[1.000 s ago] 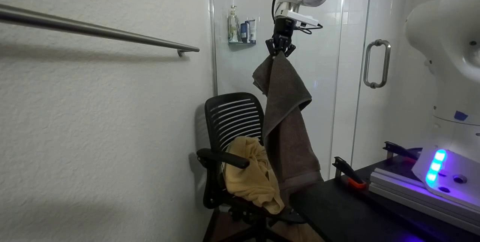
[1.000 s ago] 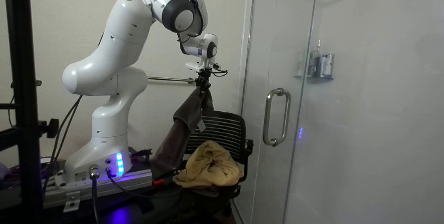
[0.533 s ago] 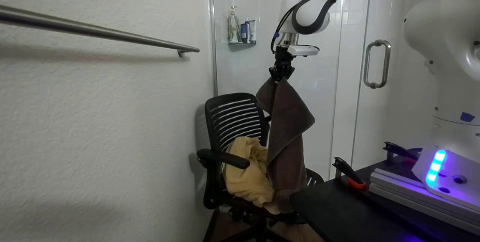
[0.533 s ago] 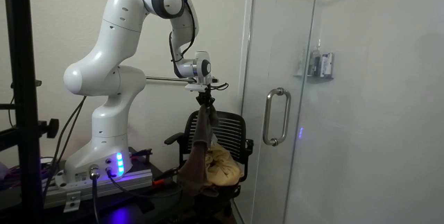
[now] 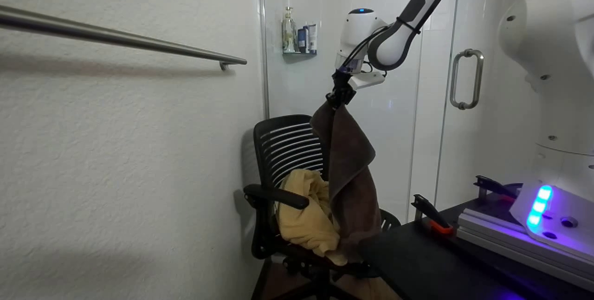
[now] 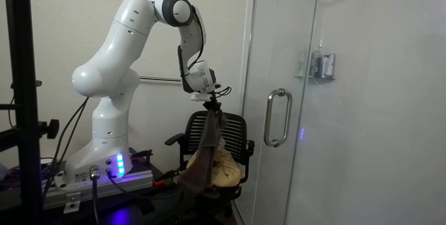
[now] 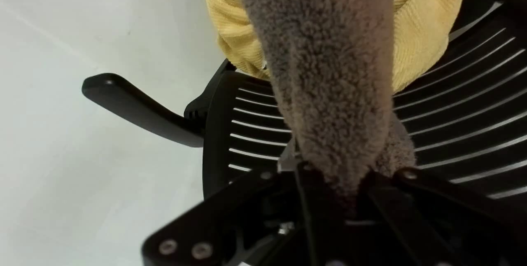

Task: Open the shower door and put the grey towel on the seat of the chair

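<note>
My gripper [image 5: 338, 102] is shut on the top of the grey towel [image 5: 350, 165], above the front of the chair [image 5: 288, 144]. Long and dark, the towel hangs in folds; whether its lower end touches the seat I cannot tell. In an exterior view the gripper [image 6: 213, 107] and the towel [image 6: 204, 155] partly cover the black slatted backrest [image 6: 237, 131]. The wrist view has the towel [image 7: 329, 72] pinched between the fingertips, the backrest [image 7: 453, 134] behind. The shower door [image 6: 278, 54], clear glass with a silver loop handle [image 6: 268, 120], stands beside the chair; whether it is ajar is unclear.
A crumpled mustard cloth [image 5: 306, 218] lies on the chair seat. The armrest [image 5: 276, 195] juts out in front. A black table [image 5: 417, 258] with clamps [image 5: 431, 211] borders the towel's lower end. A grey bar [image 5: 116, 33] runs along the wall, and a shelf [image 5: 299, 53] holds bottles.
Over the last second my gripper has come down with the towel and moved in over the chair. In the last half second it shifted toward the backrest and tilted. The mustard cloth stayed put.
</note>
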Available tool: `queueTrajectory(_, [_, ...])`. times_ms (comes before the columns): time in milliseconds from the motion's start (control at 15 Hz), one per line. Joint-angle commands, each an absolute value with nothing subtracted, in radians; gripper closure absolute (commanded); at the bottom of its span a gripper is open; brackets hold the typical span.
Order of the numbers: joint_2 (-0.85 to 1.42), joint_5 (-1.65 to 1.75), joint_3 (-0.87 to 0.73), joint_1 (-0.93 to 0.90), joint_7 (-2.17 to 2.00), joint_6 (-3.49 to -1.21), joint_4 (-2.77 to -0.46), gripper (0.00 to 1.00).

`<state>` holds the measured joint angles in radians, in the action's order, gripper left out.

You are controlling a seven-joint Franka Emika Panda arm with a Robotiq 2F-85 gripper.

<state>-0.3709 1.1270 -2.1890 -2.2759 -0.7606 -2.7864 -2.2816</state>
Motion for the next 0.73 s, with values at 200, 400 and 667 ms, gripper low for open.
queueTrajectory(200, [-0.603,1.252,-2.302,-2.422,-0.838,-2.812,-2.096,0.39])
queueTrajectory(400, [-0.693,1.159,-2.263,-2.411,-0.739,-2.765,-2.058,0.18])
queueTrajectory(667, [-0.721,1.102,-2.219,-2.390,-0.709,-2.609,-2.047,0.15])
